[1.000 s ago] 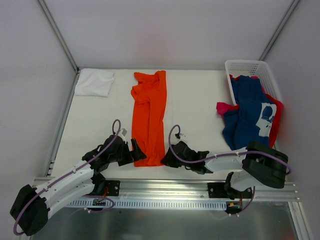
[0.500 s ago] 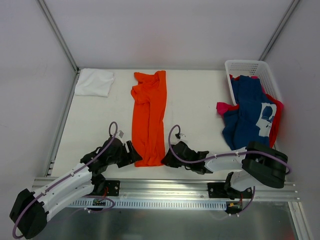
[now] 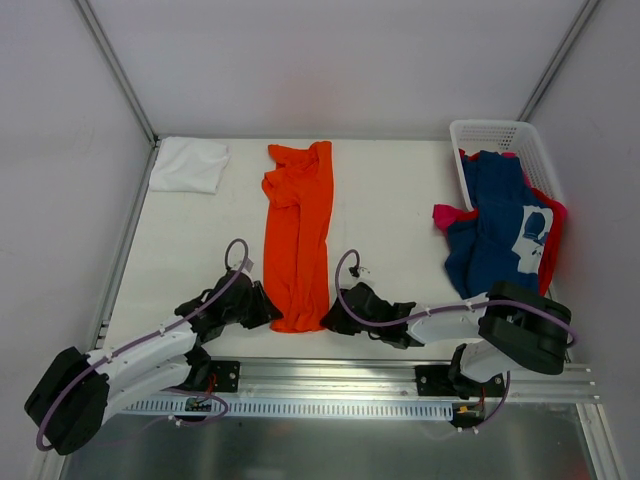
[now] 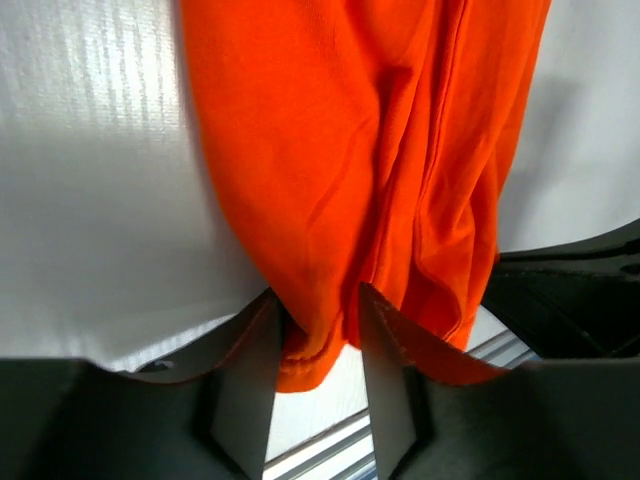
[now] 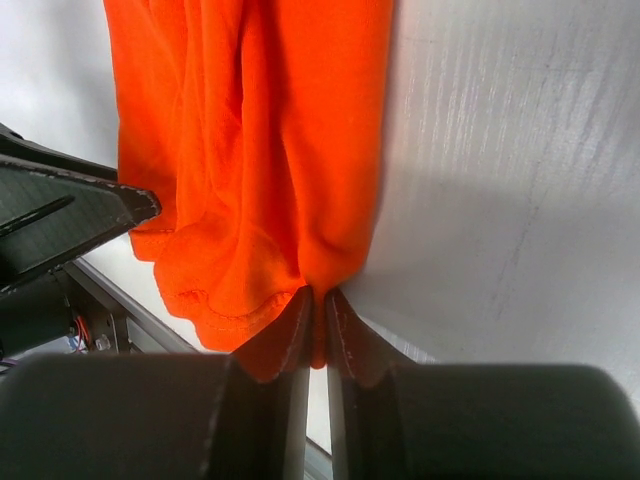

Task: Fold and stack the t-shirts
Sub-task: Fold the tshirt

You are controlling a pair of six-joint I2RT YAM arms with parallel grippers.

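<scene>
The orange t-shirt (image 3: 297,240) lies as a long narrow strip down the middle of the table, its hem at the near edge. My left gripper (image 3: 268,312) is at the hem's left corner. In the left wrist view the left gripper (image 4: 315,300) has its jaws closed in on a bunch of the orange t-shirt (image 4: 370,150). My right gripper (image 3: 332,320) is at the hem's right corner. The right wrist view shows the right gripper (image 5: 320,295) pinched tight on a fold of the orange t-shirt (image 5: 250,150). A white t-shirt (image 3: 190,163) lies folded at the far left.
A white lattice basket (image 3: 490,130) stands at the far right. A navy t-shirt with white print (image 3: 500,230) and a pink-red t-shirt (image 3: 452,214) spill out of it onto the table (image 3: 400,200). Metal rails run along the table's near and left edges.
My left gripper has lowered slightly at the hem's left corner and its jaws have closed from wide open onto the cloth. The right gripper has tightened slightly in place.
</scene>
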